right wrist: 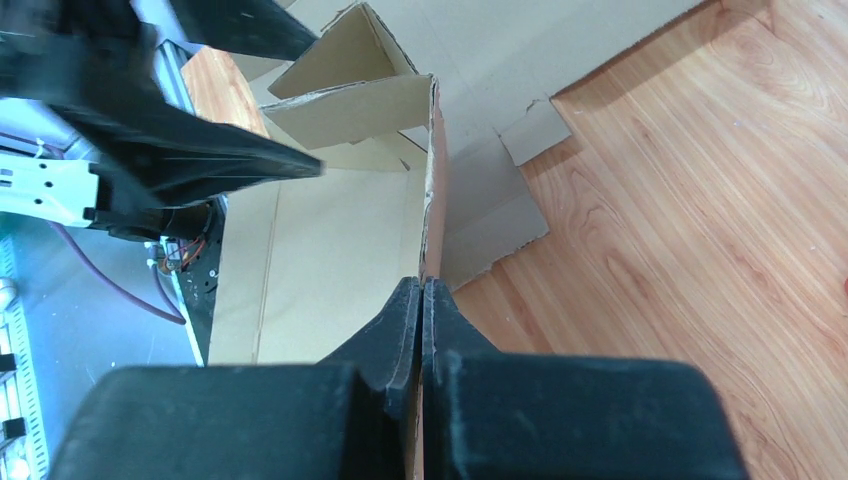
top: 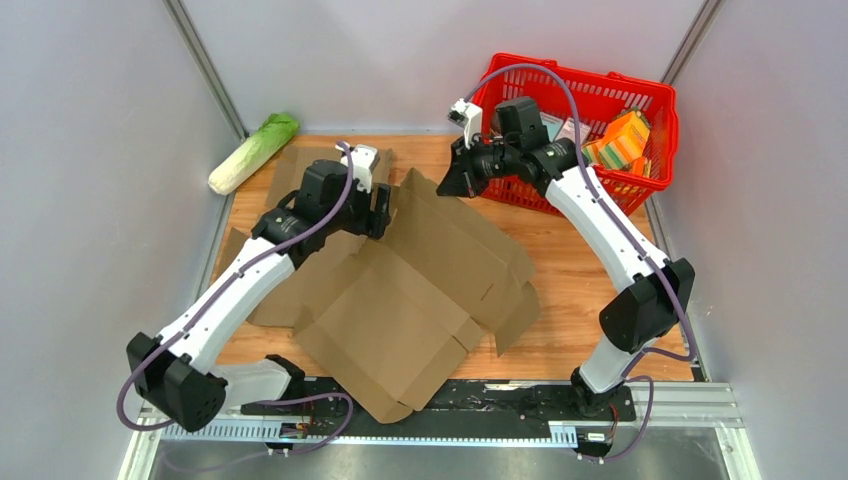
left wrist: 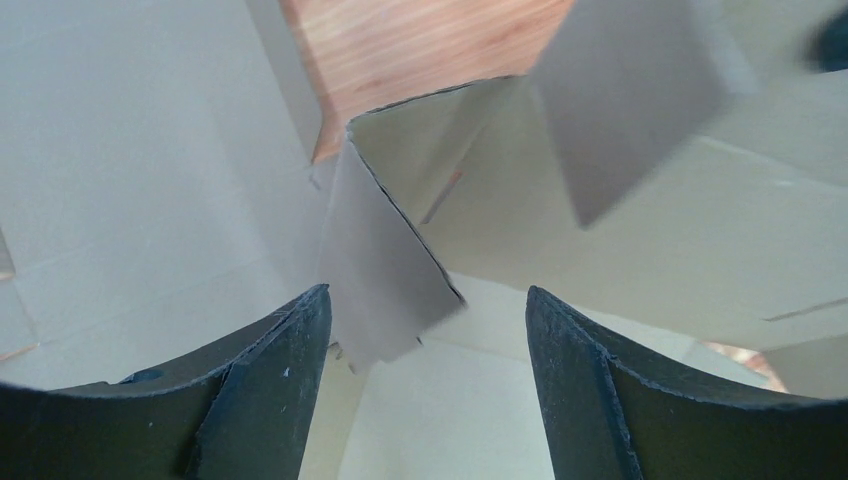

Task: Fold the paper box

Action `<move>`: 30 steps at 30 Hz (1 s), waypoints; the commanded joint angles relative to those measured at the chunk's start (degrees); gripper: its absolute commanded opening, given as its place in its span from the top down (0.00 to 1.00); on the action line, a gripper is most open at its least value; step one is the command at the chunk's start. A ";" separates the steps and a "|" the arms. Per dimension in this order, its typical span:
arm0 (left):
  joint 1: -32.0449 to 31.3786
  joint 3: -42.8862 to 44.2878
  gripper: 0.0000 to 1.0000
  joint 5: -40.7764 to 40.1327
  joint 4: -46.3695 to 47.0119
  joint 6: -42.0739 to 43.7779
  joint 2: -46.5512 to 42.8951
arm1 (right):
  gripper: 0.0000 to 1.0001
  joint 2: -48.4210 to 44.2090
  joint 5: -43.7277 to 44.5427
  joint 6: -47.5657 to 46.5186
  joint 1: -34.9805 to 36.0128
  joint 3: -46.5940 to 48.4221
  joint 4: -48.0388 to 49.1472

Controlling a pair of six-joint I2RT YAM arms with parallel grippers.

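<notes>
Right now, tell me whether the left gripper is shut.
No: in the left wrist view the left gripper has its fingers wide apart, a flap of the paper box in the gap between them.

In the top view, the left arm at lower left has glossy white tubular links between chunky black joint housings. The right arm, on the right side of the frame, is built the same. A thin purple cable loops off each arm; the right arm's shows near the upper centre. A small white camera block sits at each wrist. At the bottom of its own wrist view, the left gripper shows two matte black curved fingers with scuffed, slightly ragged edges. The right gripper shows tapering black fingers above a broad black block.
</notes>
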 commanded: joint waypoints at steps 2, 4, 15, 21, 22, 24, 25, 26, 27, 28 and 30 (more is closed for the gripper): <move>-0.28 0.50 0.23 -9.58 0.13 3.05 3.15 | 1.00 -1.26 -3.80 -1.08 -0.37 4.17 -0.39; -0.28 1.64 0.31 -13.54 -0.22 3.40 4.82 | 1.00 -1.35 -3.45 -1.34 -0.28 4.17 -0.74; -0.28 0.86 1.00 -15.50 0.65 3.67 1.59 | 0.99 -0.73 3.75 -2.57 -0.20 2.41 0.39; -0.28 -5.90 1.00 -9.00 9.76 6.12 -5.18 | 0.81 1.03 1.04 -2.22 -0.28 0.13 2.76; -0.28 -7.82 1.00 -8.65 10.92 6.22 -6.06 | 0.75 0.94 0.77 -2.14 -0.28 -0.57 3.38; -0.28 -9.33 1.00 -8.64 13.47 6.74 -8.17 | 0.66 0.76 0.42 -2.22 -0.37 -2.16 4.43; -0.28 -10.12 1.00 -8.64 13.83 6.92 -8.70 | 0.62 0.76 0.59 -2.31 -0.37 -2.60 4.70; -0.28 -10.39 1.00 -8.38 14.01 7.27 -9.31 | 0.60 0.76 0.77 -2.48 -0.46 -3.47 4.97; -0.28 -10.48 1.00 -8.29 14.01 7.53 -9.41 | 0.59 0.59 0.86 -2.57 -0.55 -3.83 5.32; -0.28 -10.31 1.00 -8.20 13.75 7.88 -9.41 | 0.59 0.59 0.86 -2.40 -0.72 -4.18 5.41; -0.28 -10.04 1.00 -7.76 13.14 8.59 -9.15 | 0.65 0.15 1.47 -1.88 -0.98 -4.79 6.37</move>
